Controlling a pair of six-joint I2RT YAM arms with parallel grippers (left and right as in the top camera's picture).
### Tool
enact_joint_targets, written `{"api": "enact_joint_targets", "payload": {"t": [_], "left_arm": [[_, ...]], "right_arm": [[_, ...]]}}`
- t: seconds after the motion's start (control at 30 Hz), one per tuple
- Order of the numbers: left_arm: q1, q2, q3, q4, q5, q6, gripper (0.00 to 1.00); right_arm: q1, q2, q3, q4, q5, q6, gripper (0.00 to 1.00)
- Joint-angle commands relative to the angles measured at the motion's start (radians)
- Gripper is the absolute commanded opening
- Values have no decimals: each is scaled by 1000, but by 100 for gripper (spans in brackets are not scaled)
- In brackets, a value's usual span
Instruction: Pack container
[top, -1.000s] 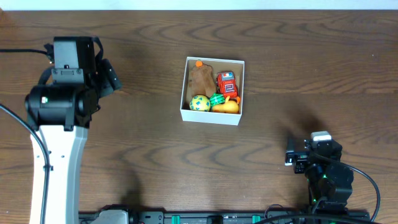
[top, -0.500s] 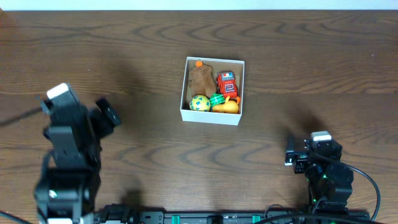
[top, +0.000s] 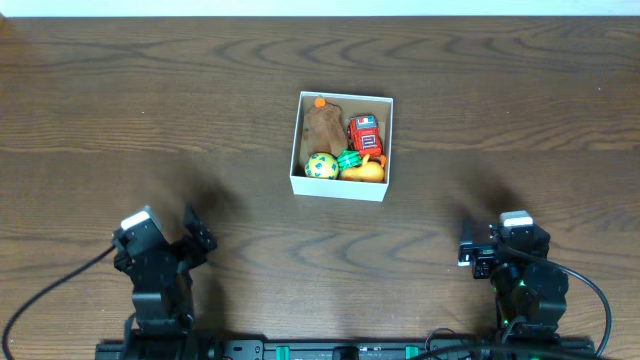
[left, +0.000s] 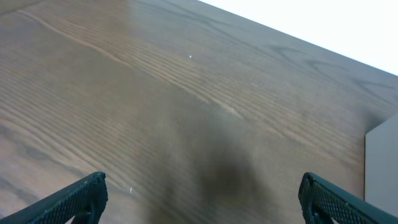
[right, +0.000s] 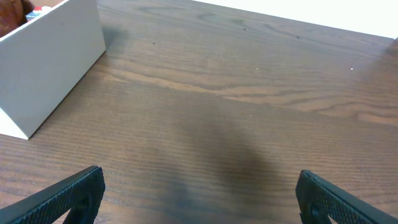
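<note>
Left arm (top: 155, 268) retreated; both jaws gape empty; one container (top: 338, 187) holds five toys (top: 321, 165).

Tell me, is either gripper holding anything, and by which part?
Nothing is held. The left gripper and the right gripper are both open and empty, apart from the box.

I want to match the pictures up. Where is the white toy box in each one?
Overhead: the white box sits mid-table, just above centre.
Left wrist: only a sliver of its wall at the right edge.
Right wrist: its wall fills the upper left.
Shared landmark: the dark wood table.
</note>
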Motion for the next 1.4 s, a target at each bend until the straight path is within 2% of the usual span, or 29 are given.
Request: {"api": "enact_joint_targets", "payload": {"t": [0.0, 0.6, 1.37], "left_arm": [[4, -77, -42, 8, 13, 16, 98], [4, -240, -171, 8, 12, 16, 98], [4, -238, -171, 8, 12, 16, 98]], "right_arm": [[14, -8, -3, 0, -7, 11, 99], [14, -8, -3, 0, -7, 11, 99], [14, -8, -3, 0, -7, 11, 99]]}}
